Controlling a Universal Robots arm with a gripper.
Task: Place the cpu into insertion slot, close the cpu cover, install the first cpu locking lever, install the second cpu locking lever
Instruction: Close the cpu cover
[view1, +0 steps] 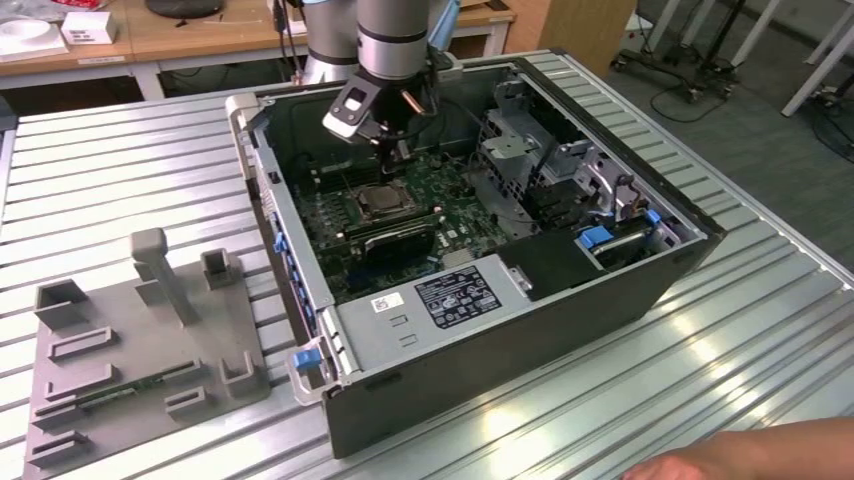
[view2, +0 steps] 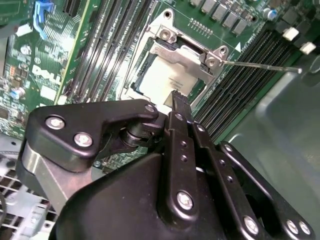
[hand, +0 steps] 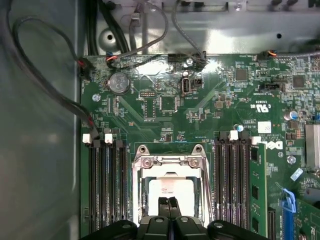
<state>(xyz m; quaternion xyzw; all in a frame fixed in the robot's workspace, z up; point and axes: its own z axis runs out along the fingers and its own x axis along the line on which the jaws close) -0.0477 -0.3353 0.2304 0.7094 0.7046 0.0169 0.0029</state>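
- The cpu (hand: 170, 192) sits in the insertion slot (hand: 138, 200). Its pale face shows through the cut-out of the cpu cover (hand: 167, 162), which looks folded down over it.
- My gripper (hand: 168, 204) has its fingers pinched together with nothing between them. The tips are right over the cover's edge; I cannot tell whether they touch it.
- In the second wrist view one locking lever (view2: 260, 66) sticks out free across the memory slots (view2: 240, 87), so I judge nothing is latched.
- Risk: if I press off-centre, those narrow tips could slip onto the cpu face or tilt the unlatched cover. A sideways slide could scrape the motherboard (hand: 200, 110).
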